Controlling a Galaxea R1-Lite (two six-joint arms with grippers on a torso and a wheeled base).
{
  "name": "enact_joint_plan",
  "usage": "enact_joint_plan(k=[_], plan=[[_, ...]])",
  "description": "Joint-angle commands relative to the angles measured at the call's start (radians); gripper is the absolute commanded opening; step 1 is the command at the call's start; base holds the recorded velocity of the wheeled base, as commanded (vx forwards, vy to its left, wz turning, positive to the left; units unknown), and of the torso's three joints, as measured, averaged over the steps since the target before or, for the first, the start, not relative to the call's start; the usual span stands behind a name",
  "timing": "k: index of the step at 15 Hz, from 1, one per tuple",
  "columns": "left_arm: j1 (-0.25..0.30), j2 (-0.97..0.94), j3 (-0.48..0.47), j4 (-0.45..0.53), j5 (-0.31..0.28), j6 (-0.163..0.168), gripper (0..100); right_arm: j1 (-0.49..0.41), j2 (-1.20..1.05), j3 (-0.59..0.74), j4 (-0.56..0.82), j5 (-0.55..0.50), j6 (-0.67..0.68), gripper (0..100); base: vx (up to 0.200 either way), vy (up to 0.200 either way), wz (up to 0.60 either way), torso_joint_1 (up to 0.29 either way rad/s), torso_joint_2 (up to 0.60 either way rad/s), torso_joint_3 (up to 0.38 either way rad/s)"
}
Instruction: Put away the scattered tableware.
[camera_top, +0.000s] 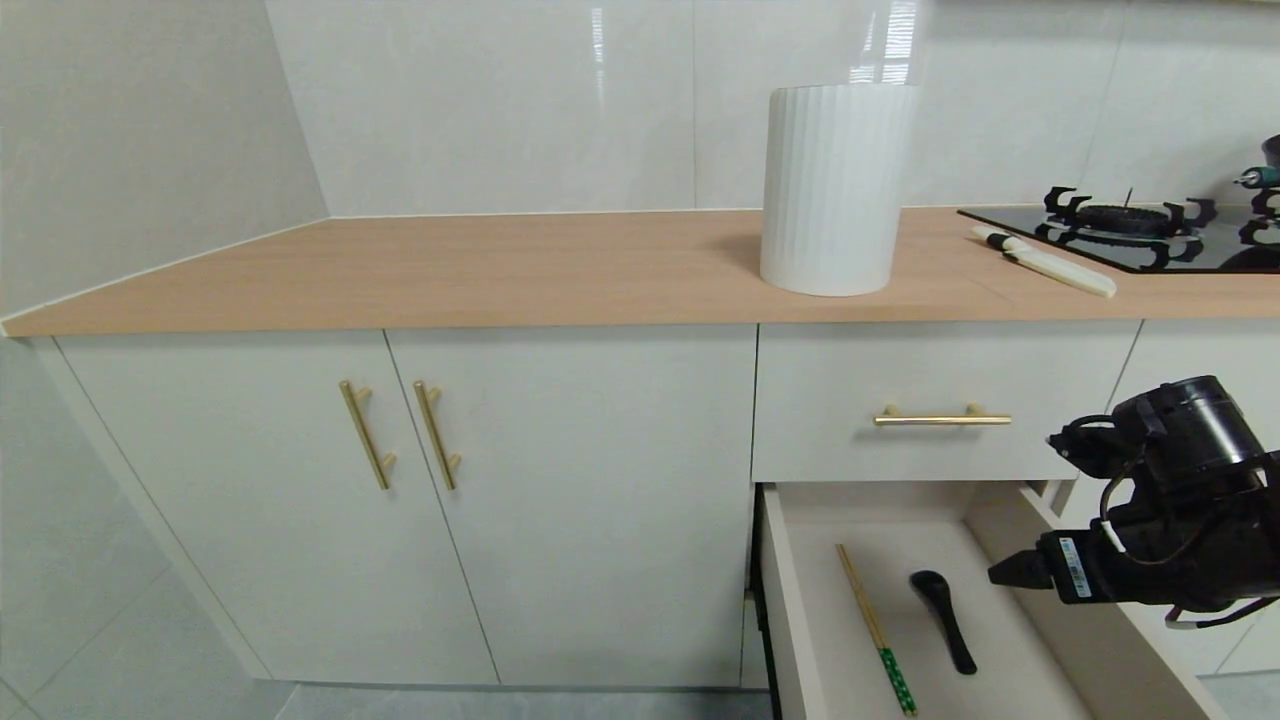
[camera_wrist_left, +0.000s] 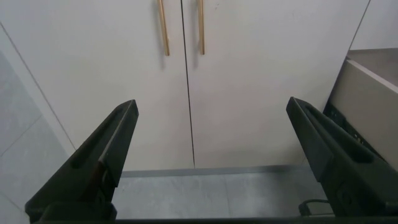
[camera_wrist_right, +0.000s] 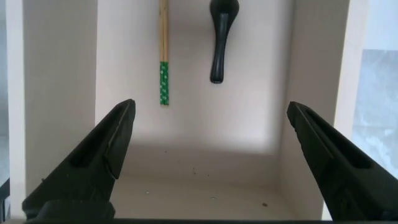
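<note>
Bare floor at front end of open drawer (camera_top: 788, 600), beneath wide-spread right end effector (camera_wrist_right: 210, 107). Farther in, chopsticks (camera_top: 876, 628) and black spoon (camera_top: 943, 617) side by side, apart. On tabletop (camera_top: 450, 265), open stretch left of white canister (camera_top: 835, 190); knife (camera_top: 1045, 262) to its right.

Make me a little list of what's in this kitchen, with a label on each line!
Storage: lower drawer open, upper drawer shut
Inside the lower drawer: chopsticks with green ends and a black spoon, side by side, not touching
Counter: white ribbed pot; pale knife beside the stove
Right gripper: open, above the lower drawer
Left gripper: open, facing the cupboard doors
</note>
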Motion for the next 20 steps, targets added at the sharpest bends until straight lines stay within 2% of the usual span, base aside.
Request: enact_joint_plan(k=[1,6,10,12,16,20], plan=[[0.0,0.001,0.0,0.0,0.0,0.0,100,0.001,-0.007,0.002,0.001,-0.001,0.0,100,-0.2,0.0,0.0,0.002,0.0,-0.007],[0.0,0.001,0.0,0.0,0.0,0.0,100,0.013,-0.007,0.009,0.007,-0.002,-0.003,100,-0.2,0.0,0.0,0.003,0.0,0.003],[0.0,0.001,0.0,0.0,0.0,0.0,100,0.093,-0.033,0.008,0.083,-0.004,-0.003,100,0.0,0.0,0.0,0.0,0.0,0.0],[0.0,0.001,0.0,0.0,0.0,0.0,100,0.122,-0.043,0.0,0.163,-0.005,-0.003,100,0.0,0.0,0.0,0.0,0.0,0.0],[0.0,0.001,0.0,0.0,0.0,0.0,100,0.159,-0.081,-0.092,0.456,0.004,-0.009,100,0.0,0.0,0.0,0.0,0.0,0.0],[0.0,0.001,0.0,0.0,0.0,0.0,100,0.191,0.013,-0.15,0.585,0.008,-0.004,100,0.0,0.0,0.0,0.0,0.0,0.0]])
